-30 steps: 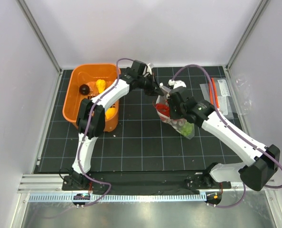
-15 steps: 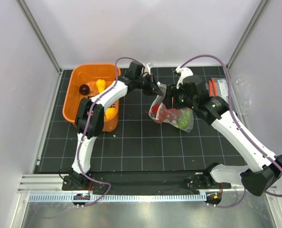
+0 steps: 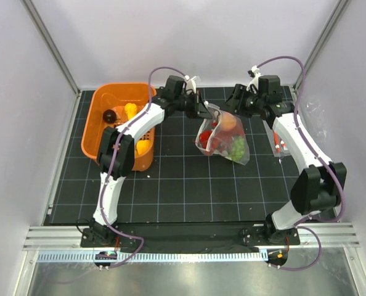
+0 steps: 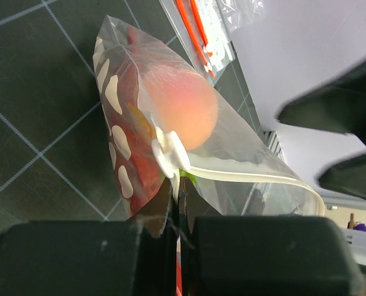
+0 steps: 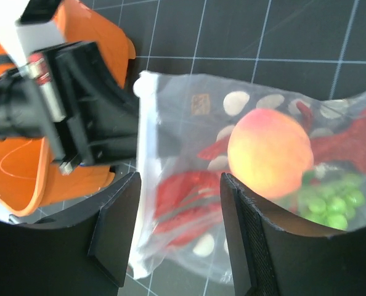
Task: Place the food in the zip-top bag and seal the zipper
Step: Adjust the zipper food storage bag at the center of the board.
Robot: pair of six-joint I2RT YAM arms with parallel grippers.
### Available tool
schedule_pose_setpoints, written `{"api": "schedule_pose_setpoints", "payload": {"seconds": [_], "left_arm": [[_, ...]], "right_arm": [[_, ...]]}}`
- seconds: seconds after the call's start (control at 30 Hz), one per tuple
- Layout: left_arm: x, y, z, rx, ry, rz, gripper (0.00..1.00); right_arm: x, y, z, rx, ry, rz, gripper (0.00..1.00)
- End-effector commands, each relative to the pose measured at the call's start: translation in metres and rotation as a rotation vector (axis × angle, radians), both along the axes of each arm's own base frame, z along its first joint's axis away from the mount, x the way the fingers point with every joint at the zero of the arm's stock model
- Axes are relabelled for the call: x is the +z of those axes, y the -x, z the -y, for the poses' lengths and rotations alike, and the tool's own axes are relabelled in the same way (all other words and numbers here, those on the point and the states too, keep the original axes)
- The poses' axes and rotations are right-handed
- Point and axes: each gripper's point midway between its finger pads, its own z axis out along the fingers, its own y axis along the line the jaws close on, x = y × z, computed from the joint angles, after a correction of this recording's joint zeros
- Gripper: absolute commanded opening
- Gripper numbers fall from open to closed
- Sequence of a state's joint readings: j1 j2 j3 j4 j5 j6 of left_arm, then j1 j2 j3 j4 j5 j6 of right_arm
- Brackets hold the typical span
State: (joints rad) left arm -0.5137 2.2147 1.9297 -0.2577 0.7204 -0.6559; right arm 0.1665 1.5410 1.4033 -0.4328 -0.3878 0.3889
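Observation:
The clear dotted zip-top bag (image 3: 223, 140) sits at mid-table, with its mouth corner pinched in my shut left gripper (image 3: 206, 113). The food shows through the plastic: a peach-orange fruit (image 3: 228, 123), a red lobster (image 3: 211, 140) and green grapes (image 3: 237, 148). In the left wrist view my left gripper (image 4: 178, 192) is shut on the bag's edge, just below the white zipper (image 4: 251, 177) and the fruit (image 4: 180, 108). My right gripper (image 3: 231, 110) is open just above the bag's mouth. In its own view the right gripper (image 5: 183, 237) straddles the lobster (image 5: 189, 197) without touching the bag, with the fruit (image 5: 269, 152) to the right.
An orange basket (image 3: 103, 102) with several toy foods stands at the back left, close behind the left arm. Flat clear packets with orange-red strips (image 3: 280, 137) lie at the right, under the right forearm. White enclosure walls close in the back and both sides.
My right gripper has opened and drawn up and toward the back, off the bag. The peach-orange fruit now lies inside the bag. The left gripper still holds the bag's corner.

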Motion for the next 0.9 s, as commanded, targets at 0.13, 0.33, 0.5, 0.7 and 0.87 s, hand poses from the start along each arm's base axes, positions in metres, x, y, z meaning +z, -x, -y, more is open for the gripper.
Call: {"api": "schedule_pose_setpoints", "payload": {"seconds": [0.13, 0.33, 0.5, 0.7, 0.87], "left_arm": [[0.049, 0.006, 0.0, -0.081, 0.075, 0.183, 0.0], [0.056, 0.015, 0.001, -0.143, 0.102, 0.2, 0.0], [0.083, 0.002, -0.003, -0.184, 0.163, 0.252, 0.0], [0.085, -0.016, 0.01, -0.18, 0.227, 0.203, 0.0], [0.059, -0.025, 0.018, -0.187, 0.265, 0.197, 0.0]], "right_arm": [[0.027, -0.044, -0.02, 0.165, -0.049, 0.15, 0.64], [0.003, -0.055, -0.011, 0.245, 0.001, 0.177, 0.68], [0.02, -0.077, -0.008, 0.213, -0.01, 0.294, 0.7], [0.062, -0.093, -0.007, 0.103, -0.12, 0.432, 0.72], [0.069, -0.1, 0.001, -0.012, -0.136, 0.49, 0.75]]}}
